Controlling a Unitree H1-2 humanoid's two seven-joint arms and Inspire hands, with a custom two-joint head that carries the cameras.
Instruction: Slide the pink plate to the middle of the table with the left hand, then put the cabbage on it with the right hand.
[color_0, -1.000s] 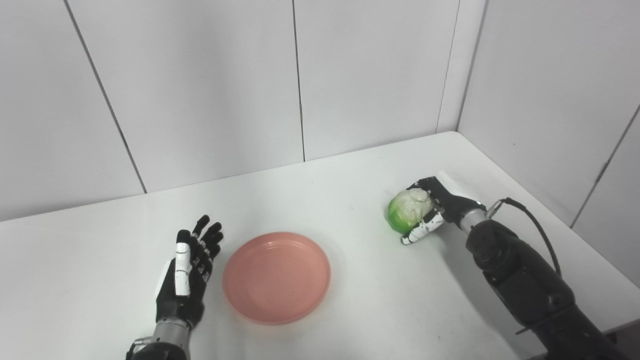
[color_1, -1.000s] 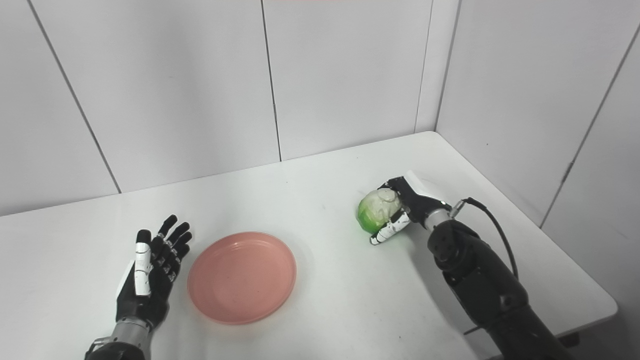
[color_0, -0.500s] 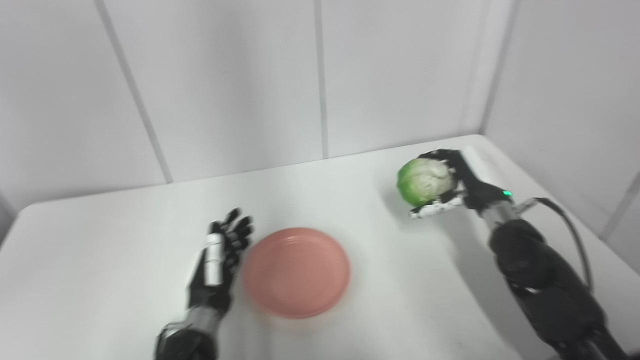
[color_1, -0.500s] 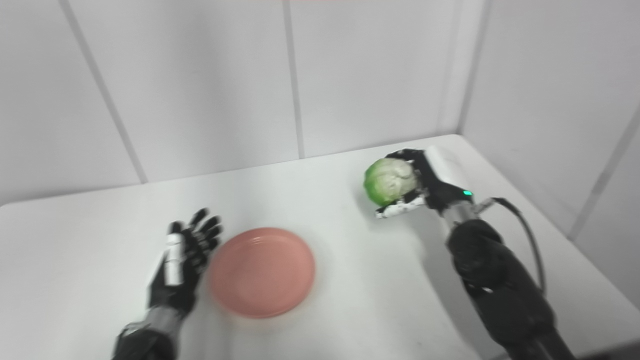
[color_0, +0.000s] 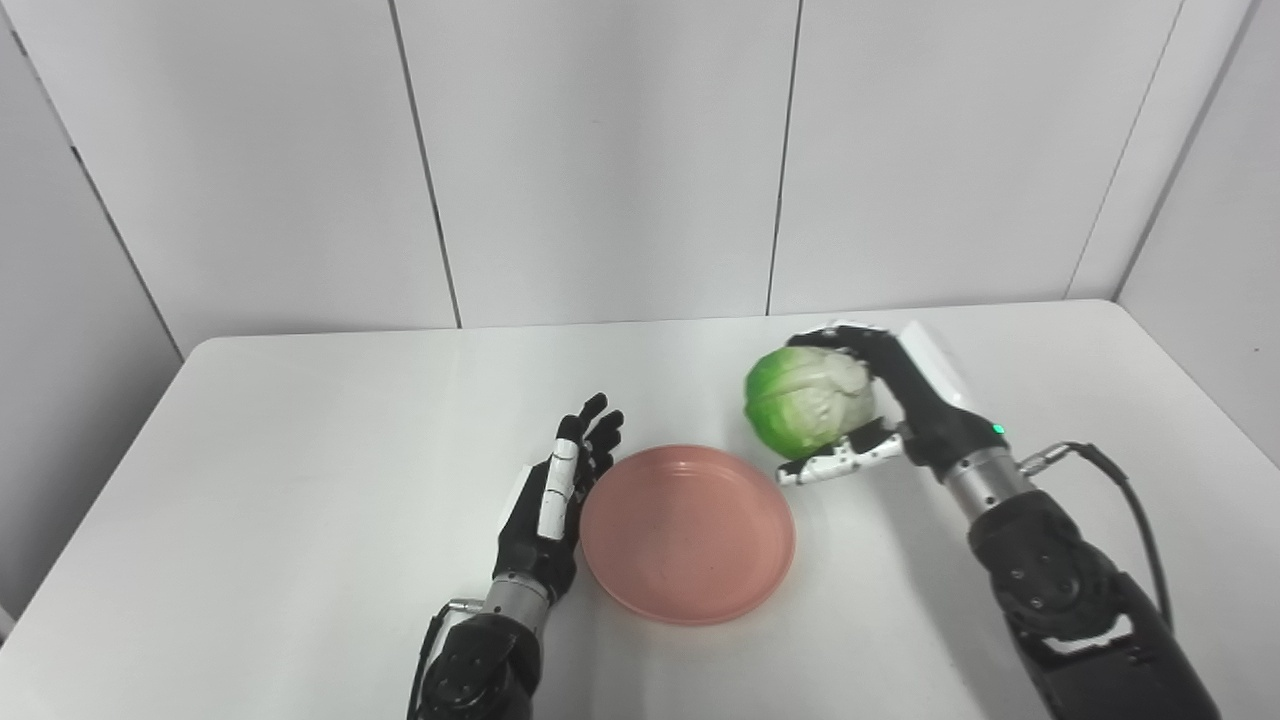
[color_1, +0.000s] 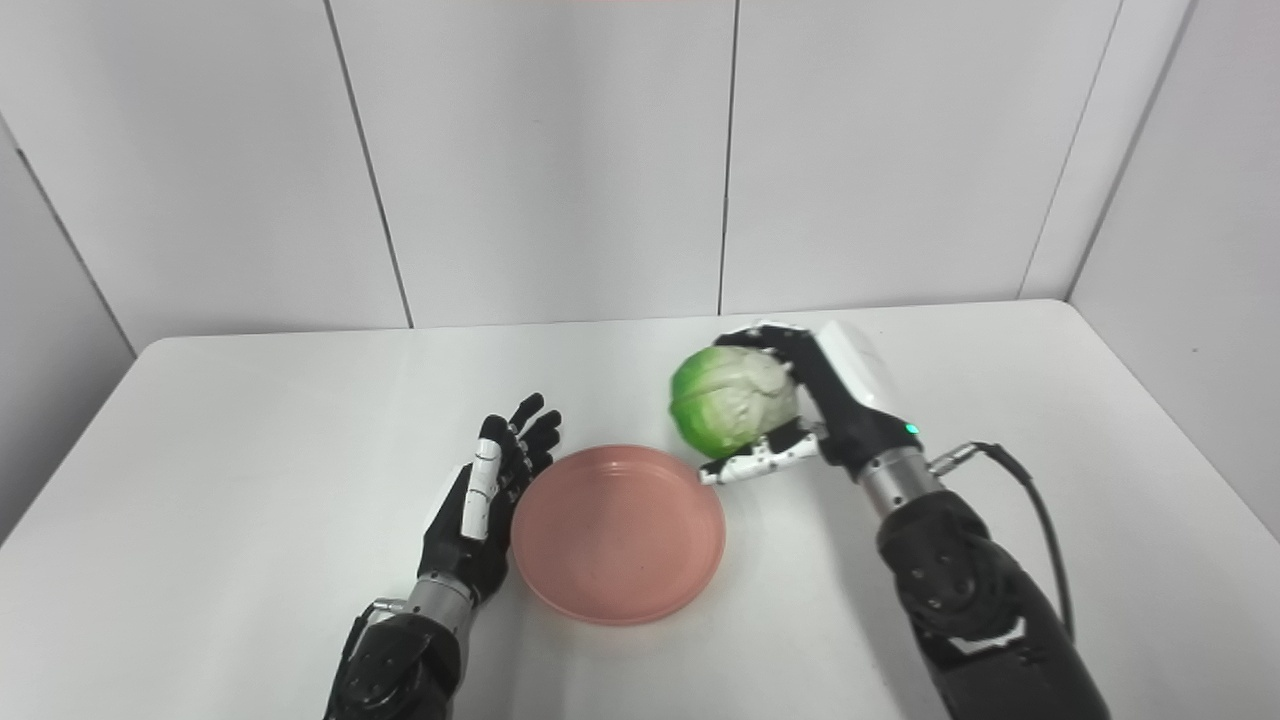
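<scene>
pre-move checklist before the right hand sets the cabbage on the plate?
1. Cabbage held by right hand: ok, fingers wrap it and it is off the table.
2. Pink plate near the middle of the table: ok.
3. Plate holds nothing: ok.
4. Left hand out of the drop path: ok. It is open beside the plate's left rim; touching or apart is unclear.
5. Cabbage over the plate: not ok. It hangs up and to the right of the rim, so it needs a move leftward and toward the robot.
</scene>
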